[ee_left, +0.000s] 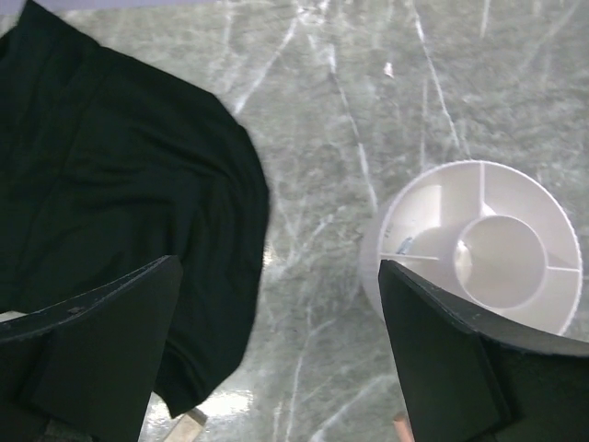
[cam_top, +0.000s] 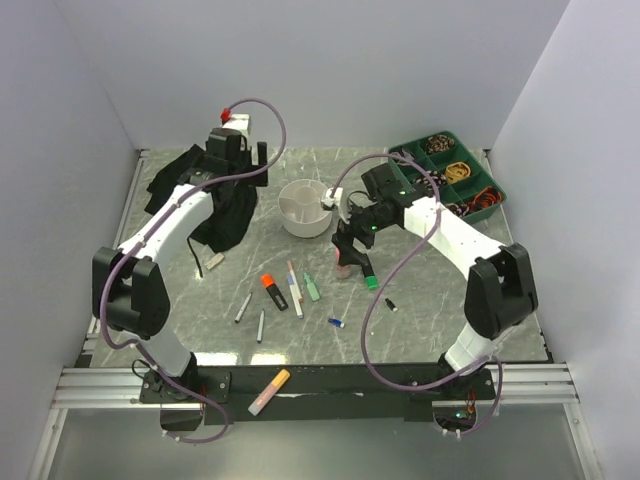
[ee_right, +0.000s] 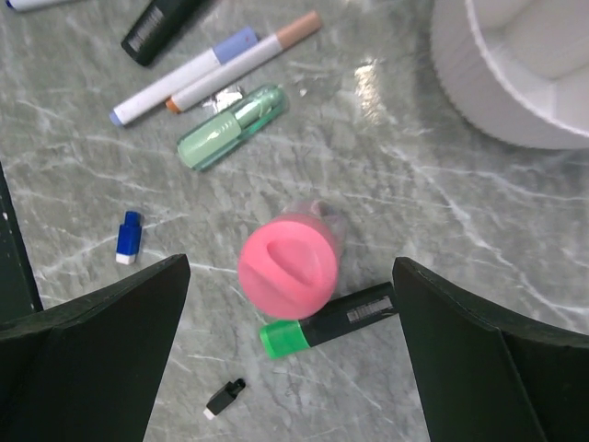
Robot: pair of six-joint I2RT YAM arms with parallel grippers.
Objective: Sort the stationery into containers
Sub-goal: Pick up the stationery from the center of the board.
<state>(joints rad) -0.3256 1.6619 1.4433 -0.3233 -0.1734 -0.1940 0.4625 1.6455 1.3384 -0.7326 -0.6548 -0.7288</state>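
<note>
Two containers: a round white bowl (cam_top: 305,207) with inner dividers, mid-table toward the far side; a floppy black bag (cam_top: 165,185) to its left, partly under the left arm.
Bottle: pink-capped bottle (ee_right: 287,272), cap up, on the table near-right of the bowl.
Green-capped highlighter (ee_right: 331,322): black body, lying flat just beside the bottle on its near-right; contact cannot be told.
Pale green highlighter (ee_right: 230,127): lying flat, left of the bottle and apart from it.
White pens (ee_right: 179,78): two, side by side, just left of the pale green highlighter.
Orange highlighter (cam_top: 274,292): orange cap, black body, just left of the white pens.
Grey pens (cam_top: 243,308): two thin ones, near-left of the orange highlighter, apart from each other.
Blue piece (ee_right: 129,237): tiny, lying alone, nearer than the pale green highlighter.
Black piece (ee_right: 225,398): tiny, lying alone, right of the blue piece.
Orange marker (cam_top: 269,391): on the near rail between the arm bases.
Right gripper (ee_right: 290,267): fingers spread wide, hanging over the bottle with one finger to each side, neither touching it.
Left gripper (ee_left: 278,267): fingers spread wide, nothing between them, above the bare stretch between bag and bowl.
Green tray (cam_top: 480,200): far right corner, compartments holding small brown, yellow and red items.
Table (cam_top: 420,320): grey marbled top.
</note>
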